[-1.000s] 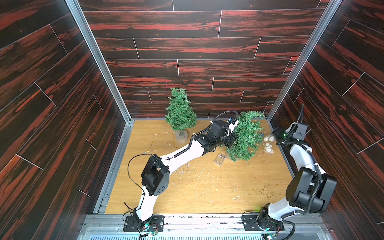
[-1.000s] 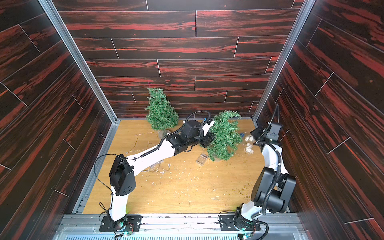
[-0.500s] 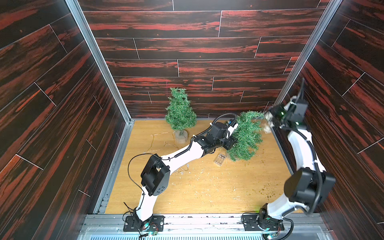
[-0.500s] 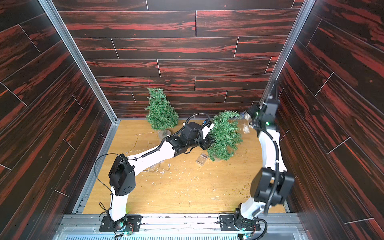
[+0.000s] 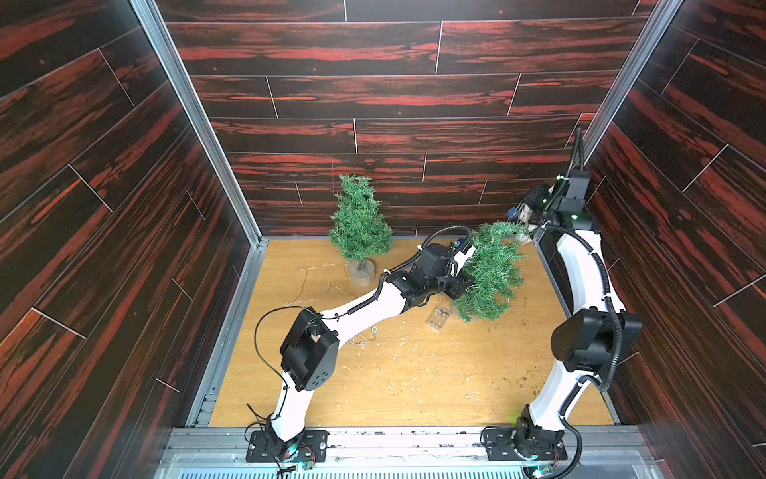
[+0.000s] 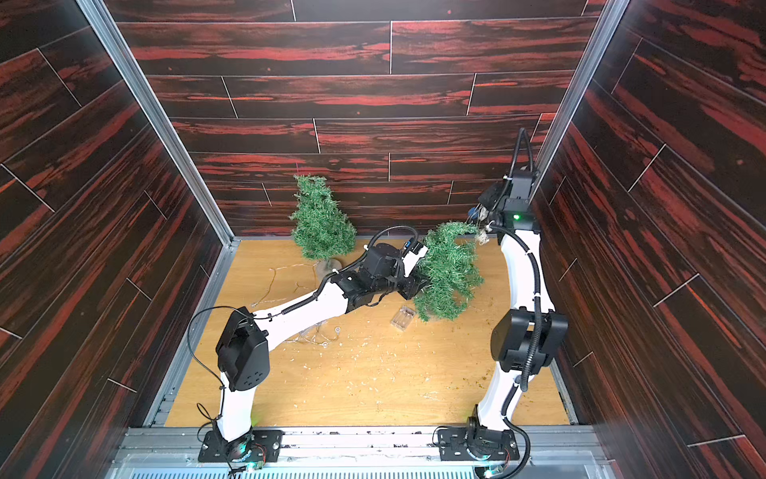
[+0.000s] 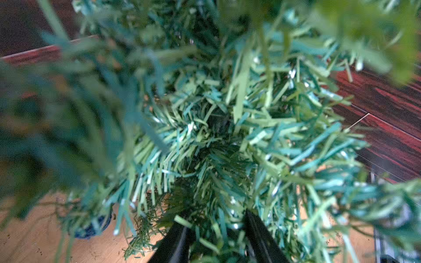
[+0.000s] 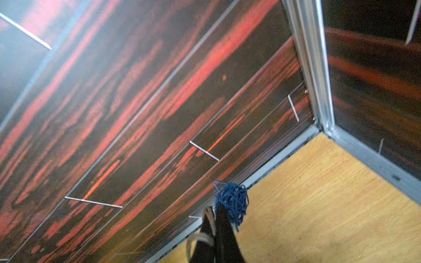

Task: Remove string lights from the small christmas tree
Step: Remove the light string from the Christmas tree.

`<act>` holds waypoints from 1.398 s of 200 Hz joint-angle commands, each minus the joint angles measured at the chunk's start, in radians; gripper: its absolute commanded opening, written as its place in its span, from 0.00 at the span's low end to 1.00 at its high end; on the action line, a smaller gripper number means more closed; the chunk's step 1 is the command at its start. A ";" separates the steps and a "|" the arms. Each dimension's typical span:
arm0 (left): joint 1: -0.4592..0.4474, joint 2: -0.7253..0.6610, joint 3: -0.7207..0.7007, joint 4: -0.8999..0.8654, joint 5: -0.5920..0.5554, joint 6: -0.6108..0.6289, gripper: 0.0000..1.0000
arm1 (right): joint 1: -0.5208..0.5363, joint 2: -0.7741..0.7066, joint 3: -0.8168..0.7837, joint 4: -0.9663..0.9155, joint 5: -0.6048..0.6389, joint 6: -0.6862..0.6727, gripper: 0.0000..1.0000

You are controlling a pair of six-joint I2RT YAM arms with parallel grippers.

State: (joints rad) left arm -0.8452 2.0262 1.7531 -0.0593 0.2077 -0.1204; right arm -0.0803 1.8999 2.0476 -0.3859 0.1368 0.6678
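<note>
In both top views the left arm reaches low across the bench point(image 5: 414, 385), and the left hand point(image 5: 458, 286) grips the leaning tree point(image 5: 491, 273). The right arm stands tall, with the right hand point(image 5: 524, 213) raised near the back corner. The string lights point(image 5: 523, 235) dangle from it just beside the treetop.

In the left wrist view, the fingers point(image 7: 180, 232) straddle foliage.

In the right wrist view, the hand is pinched shut on the strand, with a blue woven ball point(image 8: 232, 200) at its tip.

Left arm point(image 5: 364, 305) stretched low and forward, left gripper point(image 7: 216, 230) part-closed around the small tree point(image 5: 491, 273), right arm point(image 5: 578, 265) raised toward the back corner, right gripper point(image 8: 217, 208) pinched tight on the string lights point(image 8: 232, 200).
</note>
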 commanded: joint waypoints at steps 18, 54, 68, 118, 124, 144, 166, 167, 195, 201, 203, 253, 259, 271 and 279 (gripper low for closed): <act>0.005 -0.053 -0.009 -0.001 0.017 0.007 0.41 | 0.000 -0.001 -0.088 -0.001 0.131 -0.088 0.00; 0.005 -0.049 -0.007 -0.008 0.018 0.004 0.40 | 0.002 -0.012 -0.140 0.076 0.183 -0.121 0.00; 0.005 -0.049 -0.007 -0.011 0.015 0.003 0.40 | 0.005 -0.011 -0.149 0.110 0.202 -0.109 0.00; 0.005 -0.050 -0.010 -0.020 0.015 -0.001 0.40 | 0.029 0.037 -0.071 0.113 0.160 -0.060 0.00; 0.005 -0.052 -0.012 -0.020 0.016 -0.002 0.40 | 0.035 0.040 -0.070 0.135 0.145 -0.054 0.00; 0.005 -0.058 -0.023 -0.022 0.015 0.000 0.39 | 0.075 0.067 -0.060 0.228 0.171 -0.064 0.00; 0.005 -0.057 -0.030 -0.020 0.021 -0.006 0.39 | 0.097 0.168 0.113 0.184 0.245 -0.101 0.00; 0.005 -0.057 -0.030 -0.020 0.022 -0.007 0.39 | 0.097 0.173 0.124 0.181 0.247 -0.102 0.00; 0.005 -0.054 -0.036 -0.017 0.037 -0.012 0.39 | 0.097 0.290 0.358 0.113 0.257 -0.128 0.00; 0.005 -0.054 -0.037 -0.016 0.039 -0.012 0.39 | 0.097 0.309 0.402 0.102 0.253 -0.136 0.00; 0.005 -0.054 -0.039 -0.016 0.039 -0.011 0.39 | 0.097 0.315 0.414 0.099 0.252 -0.139 0.00; 0.005 -0.060 -0.032 -0.019 0.026 0.015 0.40 | 0.097 0.332 0.431 0.168 0.009 -0.079 0.00; 0.005 -0.066 -0.030 -0.026 0.019 0.025 0.41 | 0.097 0.328 0.413 0.188 -0.048 -0.066 0.00; 0.005 -0.080 -0.030 -0.039 0.008 0.044 0.43 | 0.097 0.321 0.388 0.229 -0.170 -0.035 0.00; 0.006 -0.093 -0.034 -0.046 0.000 0.055 0.44 | 0.097 0.320 0.375 0.261 -0.252 -0.021 0.00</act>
State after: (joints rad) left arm -0.8433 2.0205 1.7317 -0.0628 0.2241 -0.1154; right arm 0.0128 2.2066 2.4611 -0.2161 0.1474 0.5846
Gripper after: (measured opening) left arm 0.430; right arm 0.047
